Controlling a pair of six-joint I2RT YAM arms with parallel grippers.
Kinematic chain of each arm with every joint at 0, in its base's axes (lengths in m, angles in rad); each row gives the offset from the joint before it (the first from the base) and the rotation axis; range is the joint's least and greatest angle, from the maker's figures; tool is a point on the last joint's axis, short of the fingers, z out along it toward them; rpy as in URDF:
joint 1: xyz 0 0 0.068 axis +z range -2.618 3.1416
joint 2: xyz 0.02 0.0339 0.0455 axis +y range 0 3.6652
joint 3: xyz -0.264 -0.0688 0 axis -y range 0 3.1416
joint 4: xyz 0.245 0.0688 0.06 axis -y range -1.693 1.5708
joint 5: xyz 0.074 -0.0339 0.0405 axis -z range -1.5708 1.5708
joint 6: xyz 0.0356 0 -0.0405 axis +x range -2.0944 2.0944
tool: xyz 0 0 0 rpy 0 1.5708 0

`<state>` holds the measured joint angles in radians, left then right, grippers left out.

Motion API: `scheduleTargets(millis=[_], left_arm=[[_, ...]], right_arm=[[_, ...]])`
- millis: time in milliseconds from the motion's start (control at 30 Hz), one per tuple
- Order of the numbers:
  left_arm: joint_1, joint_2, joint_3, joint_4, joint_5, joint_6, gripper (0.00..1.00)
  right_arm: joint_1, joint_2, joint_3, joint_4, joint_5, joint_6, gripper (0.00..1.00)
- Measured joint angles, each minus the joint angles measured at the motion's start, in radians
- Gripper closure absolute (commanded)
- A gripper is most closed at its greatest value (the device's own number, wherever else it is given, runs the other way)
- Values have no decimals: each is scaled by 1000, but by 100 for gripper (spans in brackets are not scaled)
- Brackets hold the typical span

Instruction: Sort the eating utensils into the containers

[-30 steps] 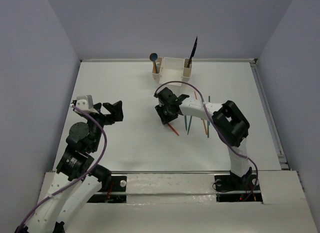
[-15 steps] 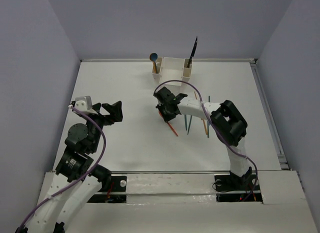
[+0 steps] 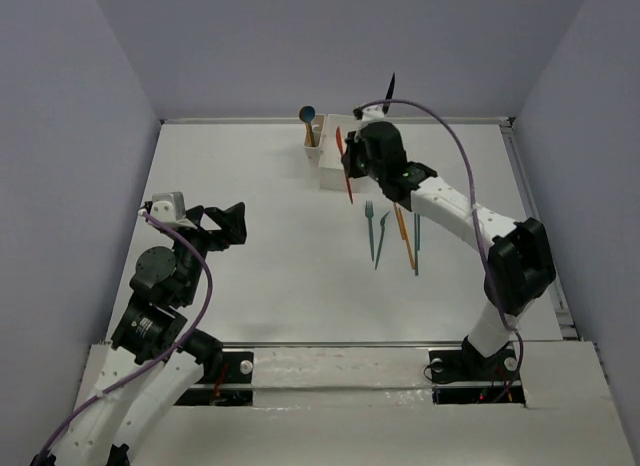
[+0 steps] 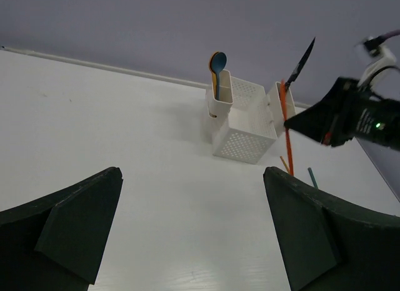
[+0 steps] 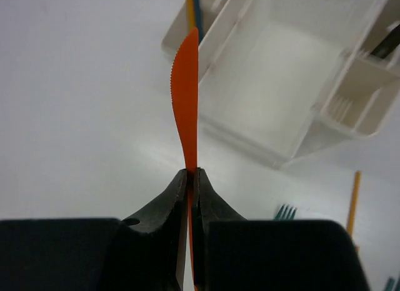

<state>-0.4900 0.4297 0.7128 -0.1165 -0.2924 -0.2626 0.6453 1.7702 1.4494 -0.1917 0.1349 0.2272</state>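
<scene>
My right gripper [image 3: 351, 169] is shut on an orange knife [image 3: 343, 161] and holds it upright above the near left side of the white caddy [image 3: 327, 154]. In the right wrist view the blade [image 5: 186, 97] rises from the shut fingertips [image 5: 192, 175], with the caddy's big middle bin [image 5: 275, 72] behind it. A blue spoon [image 3: 307, 114] stands in the left compartment and a dark knife [image 3: 388, 90] in the right one. A teal fork [image 3: 369, 224], an orange chopstick [image 3: 403, 236] and teal pieces [image 3: 416, 241] lie on the table. My left gripper [image 3: 225, 226] is open and empty.
The left wrist view shows the caddy [image 4: 247, 125], the spoon [image 4: 217, 63], the dark knife [image 4: 302, 60] and the held orange knife [image 4: 286, 125] far ahead between my open fingers. Grey walls enclose the white table [image 3: 260, 186] at the back and both sides.
My right gripper has lifted the orange knife off the table and carried it back and to the right, up to the caddy. The left arm has not moved.
</scene>
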Motion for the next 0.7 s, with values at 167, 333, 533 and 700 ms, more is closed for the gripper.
scheduleTargets(millis=[167,333,533,700], left_arm=[[4,4,0,0,3,0,1],[8,20,0,0,2,0,1],[8,37,0,0,1,0,1],[15,52,0,1,1,0,1]], right_arm=[[-154,-52,-6,343,83,0,100],[-241,58,20,583,139,-27,100],[-273,245,72,763,152,-110,100],[-271,320,113,850,160,-170,100]])
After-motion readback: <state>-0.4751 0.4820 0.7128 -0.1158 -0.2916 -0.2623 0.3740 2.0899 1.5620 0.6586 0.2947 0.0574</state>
